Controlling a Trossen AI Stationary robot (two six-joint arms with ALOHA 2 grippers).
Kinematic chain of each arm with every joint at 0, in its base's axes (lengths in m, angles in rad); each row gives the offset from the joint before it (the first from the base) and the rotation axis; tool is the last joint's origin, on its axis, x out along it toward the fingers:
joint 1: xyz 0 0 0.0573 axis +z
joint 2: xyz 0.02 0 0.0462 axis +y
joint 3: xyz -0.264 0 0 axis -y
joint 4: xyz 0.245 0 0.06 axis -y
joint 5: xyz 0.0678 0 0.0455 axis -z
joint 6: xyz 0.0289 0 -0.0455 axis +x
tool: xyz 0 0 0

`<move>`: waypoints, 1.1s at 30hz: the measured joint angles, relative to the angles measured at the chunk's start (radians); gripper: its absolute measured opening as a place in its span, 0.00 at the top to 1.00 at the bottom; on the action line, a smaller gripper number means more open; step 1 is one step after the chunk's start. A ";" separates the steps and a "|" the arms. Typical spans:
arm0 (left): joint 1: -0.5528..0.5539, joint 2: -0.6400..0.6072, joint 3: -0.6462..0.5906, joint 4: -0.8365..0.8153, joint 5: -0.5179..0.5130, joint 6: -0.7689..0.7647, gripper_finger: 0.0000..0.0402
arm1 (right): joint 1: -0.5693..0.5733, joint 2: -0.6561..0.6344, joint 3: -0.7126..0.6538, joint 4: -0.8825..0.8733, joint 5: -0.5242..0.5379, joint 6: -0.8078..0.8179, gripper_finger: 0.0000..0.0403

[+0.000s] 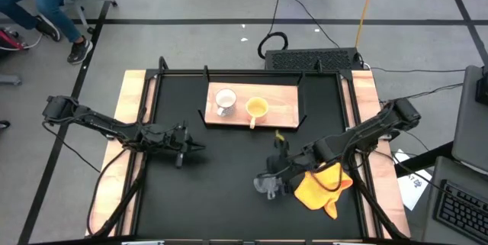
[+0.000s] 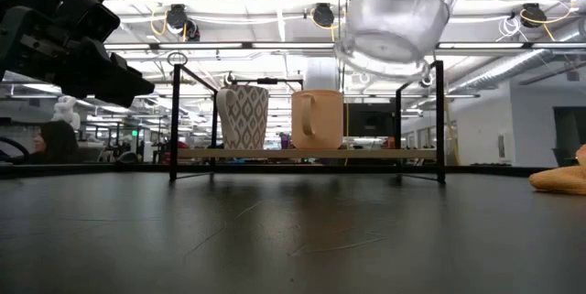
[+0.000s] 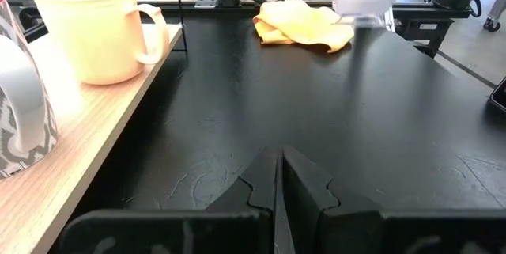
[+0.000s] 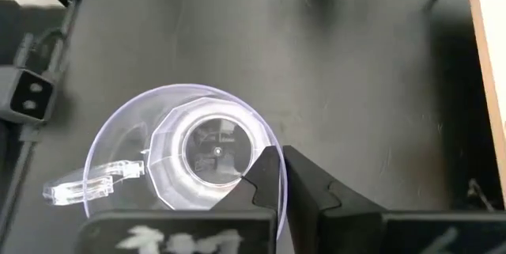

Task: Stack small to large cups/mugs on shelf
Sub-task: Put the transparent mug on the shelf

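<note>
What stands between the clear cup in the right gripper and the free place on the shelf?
Nothing visible. The right gripper holds the clear cup above bare tabletop; the shelf is free beside the orange-yellow mug. The cloth lies aside.

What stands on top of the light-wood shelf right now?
On the shelf stand the white patterned mug and the orange-yellow mug, side by side. The clear cup is off it, in the right pincer.

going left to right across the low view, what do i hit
left gripper → white patterned mug on the shelf → orange-yellow mug → clear glass cup held up in the air → orange-yellow cloth at the far right edge
</note>
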 joint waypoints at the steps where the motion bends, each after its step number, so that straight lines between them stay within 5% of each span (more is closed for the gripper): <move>1: 0.000 0.000 0.000 0.000 0.000 0.001 0.94 | -0.001 -0.026 -0.028 0.022 0.000 0.004 1.00; 17: 0.000 0.000 0.000 0.000 0.000 0.026 0.94 | -0.044 -0.474 -0.590 0.327 0.060 0.127 1.00; 27: 0.000 0.000 0.000 0.000 0.000 0.025 0.94 | -0.201 -0.558 -0.601 0.309 0.059 0.009 1.00; 33: 0.000 0.000 0.000 0.001 0.000 0.050 0.94 | -0.394 -0.575 -0.539 0.269 -0.090 -0.117 1.00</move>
